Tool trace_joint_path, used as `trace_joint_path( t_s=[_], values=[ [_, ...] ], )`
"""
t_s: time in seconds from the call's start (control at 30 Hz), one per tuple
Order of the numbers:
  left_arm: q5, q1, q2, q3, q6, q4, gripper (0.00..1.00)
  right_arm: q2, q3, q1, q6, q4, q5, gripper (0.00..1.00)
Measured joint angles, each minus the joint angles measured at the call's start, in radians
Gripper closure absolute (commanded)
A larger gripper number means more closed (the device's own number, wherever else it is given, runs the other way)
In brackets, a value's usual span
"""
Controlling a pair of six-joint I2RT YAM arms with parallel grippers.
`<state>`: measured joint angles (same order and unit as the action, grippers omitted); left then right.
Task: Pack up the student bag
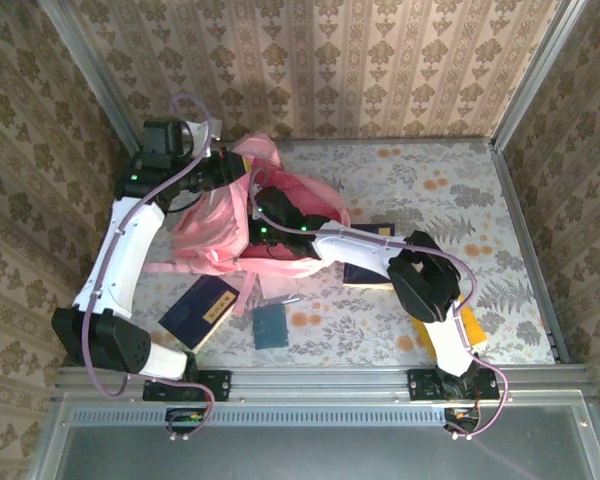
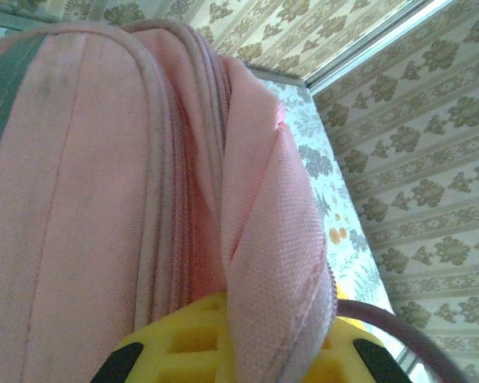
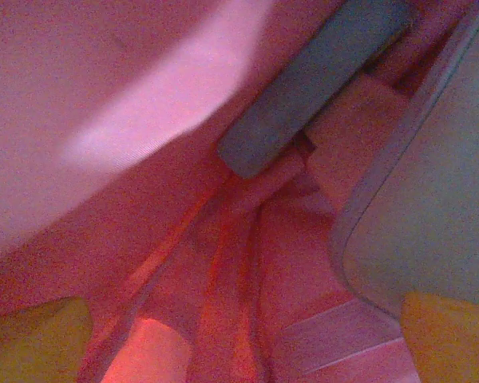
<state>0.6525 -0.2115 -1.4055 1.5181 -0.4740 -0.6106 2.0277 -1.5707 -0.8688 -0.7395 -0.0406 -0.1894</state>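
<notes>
The student bag (image 1: 215, 225), a large pink backpack, lies at the middle left of the table with its mouth lifted. My left gripper (image 1: 232, 166) is shut on the bag's upper edge; in the left wrist view a fold of pink fabric (image 2: 271, 239) runs down between the yellow fingers (image 2: 176, 343). My right gripper (image 1: 268, 215) reaches into the bag's opening. In the right wrist view its yellow fingertips (image 3: 32, 343) stand far apart with nothing between them, surrounded by pink lining. A grey-blue object (image 3: 311, 88) and a pale flat item (image 3: 431, 207) lie inside the bag.
A dark blue book (image 1: 200, 310) and a small teal booklet (image 1: 272, 325) lie in front of the bag. Another dark book (image 1: 365, 255) lies under the right forearm. A yellow item (image 1: 472, 328) sits by the right arm's base. Patterned walls enclose the table.
</notes>
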Motion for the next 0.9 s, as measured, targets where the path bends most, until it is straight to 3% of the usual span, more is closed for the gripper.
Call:
trace_joint_path(
  t_s=[0.2,0.4,0.63,0.73,0.9],
  values=[
    [0.018,0.035,0.067,-0.061,-0.041,0.066,1.00,-0.213,0.129,0.001,0.153,0.026,0.090,0.05],
    [0.056,0.026,0.089,-0.106,-0.080,0.095,1.00,-0.362,0.240,0.001,0.261,0.050,0.128,0.22],
    [0.026,0.052,0.060,-0.112,-0.096,0.170,1.00,-0.537,0.439,-0.011,0.326,0.087,0.148,0.13],
    [0.016,0.054,0.027,-0.106,-0.097,0.193,1.00,-0.577,0.482,-0.017,0.345,0.098,0.152,0.20],
    [-0.026,0.051,-0.058,-0.048,-0.079,0.188,1.00,-0.589,0.483,-0.033,0.411,0.135,0.124,0.40]
  ],
)
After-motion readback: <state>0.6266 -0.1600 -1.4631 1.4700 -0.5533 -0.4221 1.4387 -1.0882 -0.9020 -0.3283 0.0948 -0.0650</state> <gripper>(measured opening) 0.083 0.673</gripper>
